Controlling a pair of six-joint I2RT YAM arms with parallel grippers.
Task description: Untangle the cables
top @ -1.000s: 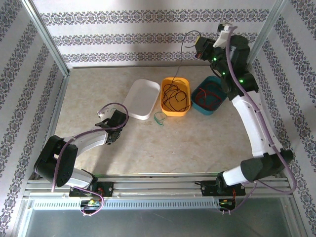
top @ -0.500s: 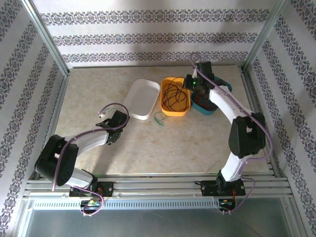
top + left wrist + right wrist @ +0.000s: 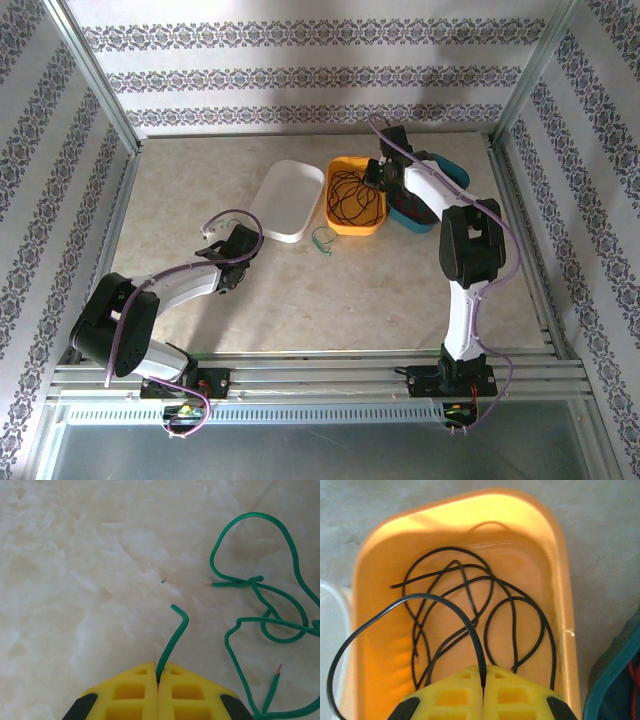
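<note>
From above, the right arm covers most of the teal tray [image 3: 456,173]; its wrist camera catches just a corner of that tray, with a red cable [image 3: 634,672] cut off at the picture's edge. The left gripper [image 3: 158,673] is hard to make out from above. White tray [image 3: 285,200], orange tray [image 3: 356,226] and teal tray sit in a row toward the table's [image 3: 350,300] far edge, the teal one nearest the right edge. The near half of the table lies bare between the two arms. A tangled green cable [image 3: 322,238] rests on the bare surface just in front of the white and orange trays and runs out of the left wrist picture. The left gripper's fingers are pressed together on a short green piece [image 3: 175,635]; whether it joins the tangle is unclear. The right gripper [image 3: 483,673], over the orange tray, is clamped on one black cable [image 3: 420,596] arching leftward, with more black cables [image 3: 515,600] coiled inside the tray.
</note>
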